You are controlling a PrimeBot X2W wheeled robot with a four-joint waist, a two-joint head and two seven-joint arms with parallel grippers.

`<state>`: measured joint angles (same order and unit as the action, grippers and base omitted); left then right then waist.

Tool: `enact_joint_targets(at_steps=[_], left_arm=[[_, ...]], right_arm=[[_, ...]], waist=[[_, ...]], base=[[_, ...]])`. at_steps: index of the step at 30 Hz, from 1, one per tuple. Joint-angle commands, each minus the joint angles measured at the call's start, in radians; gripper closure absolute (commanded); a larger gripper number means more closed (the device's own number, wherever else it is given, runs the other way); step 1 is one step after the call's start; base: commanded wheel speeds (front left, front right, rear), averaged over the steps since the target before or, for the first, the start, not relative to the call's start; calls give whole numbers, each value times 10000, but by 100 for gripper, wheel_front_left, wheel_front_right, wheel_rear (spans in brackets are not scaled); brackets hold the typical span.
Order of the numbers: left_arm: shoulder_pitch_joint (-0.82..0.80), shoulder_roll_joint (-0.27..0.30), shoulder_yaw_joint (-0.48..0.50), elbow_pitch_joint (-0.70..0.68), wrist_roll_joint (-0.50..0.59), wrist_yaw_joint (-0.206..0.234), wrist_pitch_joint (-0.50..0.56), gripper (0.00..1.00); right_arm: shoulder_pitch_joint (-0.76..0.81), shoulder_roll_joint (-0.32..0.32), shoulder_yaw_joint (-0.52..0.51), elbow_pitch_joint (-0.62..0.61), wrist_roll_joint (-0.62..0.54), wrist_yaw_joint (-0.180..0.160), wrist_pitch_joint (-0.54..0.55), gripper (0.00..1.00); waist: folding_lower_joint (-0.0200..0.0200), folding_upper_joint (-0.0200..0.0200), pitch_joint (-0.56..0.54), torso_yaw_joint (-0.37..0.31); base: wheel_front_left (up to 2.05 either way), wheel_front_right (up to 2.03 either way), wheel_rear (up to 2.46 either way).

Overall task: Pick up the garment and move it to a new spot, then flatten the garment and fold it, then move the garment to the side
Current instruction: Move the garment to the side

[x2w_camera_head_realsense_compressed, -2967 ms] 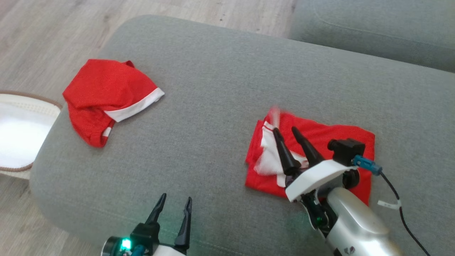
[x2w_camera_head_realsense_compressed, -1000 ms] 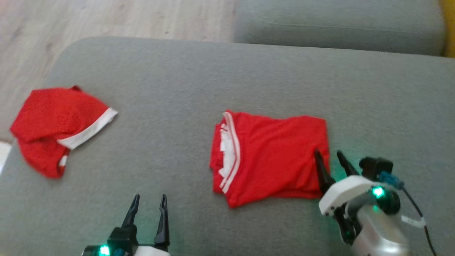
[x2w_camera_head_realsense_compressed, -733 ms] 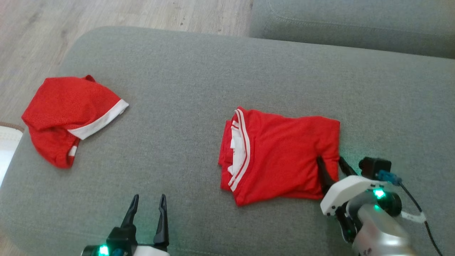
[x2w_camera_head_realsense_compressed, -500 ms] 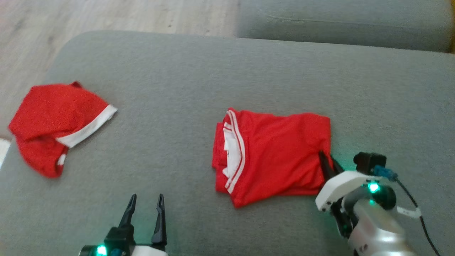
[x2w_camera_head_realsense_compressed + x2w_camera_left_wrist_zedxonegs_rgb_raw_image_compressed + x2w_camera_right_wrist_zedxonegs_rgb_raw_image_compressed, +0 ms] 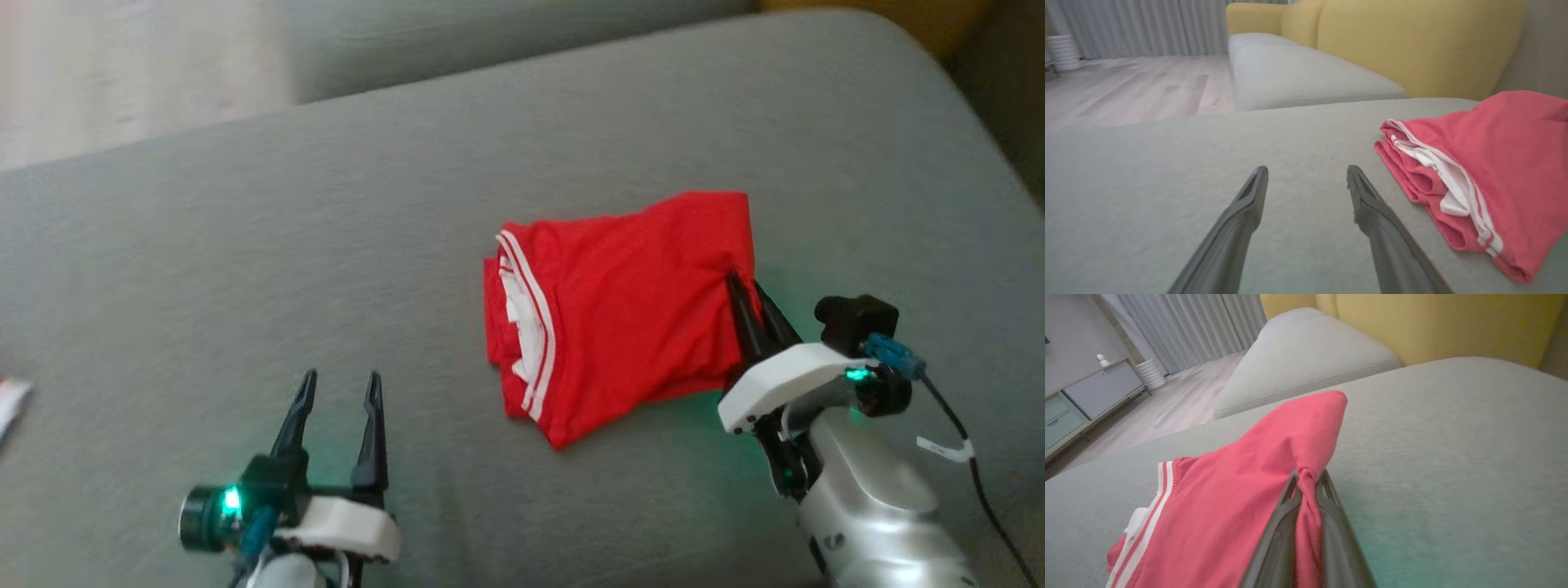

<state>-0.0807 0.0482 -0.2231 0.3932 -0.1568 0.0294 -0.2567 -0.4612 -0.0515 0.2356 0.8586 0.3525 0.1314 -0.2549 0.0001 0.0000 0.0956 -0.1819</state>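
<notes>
The right hand [image 5: 741, 282], apart a second ago, is now clamping the right edge of the folded red garment [image 5: 629, 302], which is lying right of centre on the grey sofa cushion [image 5: 326, 229]. The left hand [image 5: 341, 377] is waiting apart, near left. The garment is likely about to be moved aside.

The right claw [image 5: 741, 282] has clamped onto the garment [image 5: 637, 318] at its edge.
</notes>
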Motion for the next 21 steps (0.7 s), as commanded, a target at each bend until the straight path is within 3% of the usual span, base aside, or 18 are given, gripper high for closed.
enact_joint_targets(at_steps=[1,6,11,15,21], left_arm=[[-484,20,246,-291,84,-48,-51,0],[-949,20,88,-195,191,-157,-51,0],[-1196,20,-60,-53,386,-301,-51,0],[-1334,20,-145,22,533,-405,-51,0],[-1662,22,-266,132,879,-578,-51,0]], right_arm=[[-372,0,266,-421,92,-7,-67,100],[-390,7,422,-946,434,-7,-67,100],[-327,10,406,-1260,655,-7,-68,100],[-566,-57,94,-1369,519,-7,-68,100],[-2119,-977,-416,-888,-204,-7,-68,100]], waist=[[-1,0,675,-1832],[-1,0,1097,-2957],[-1,0,1374,-3331],[-1,0,1604,-3169],[-1,0,2207,-2176]], base=[[0,0,0],[0,0,0],[0,0,0],[0,0,0],[0,0,0]])
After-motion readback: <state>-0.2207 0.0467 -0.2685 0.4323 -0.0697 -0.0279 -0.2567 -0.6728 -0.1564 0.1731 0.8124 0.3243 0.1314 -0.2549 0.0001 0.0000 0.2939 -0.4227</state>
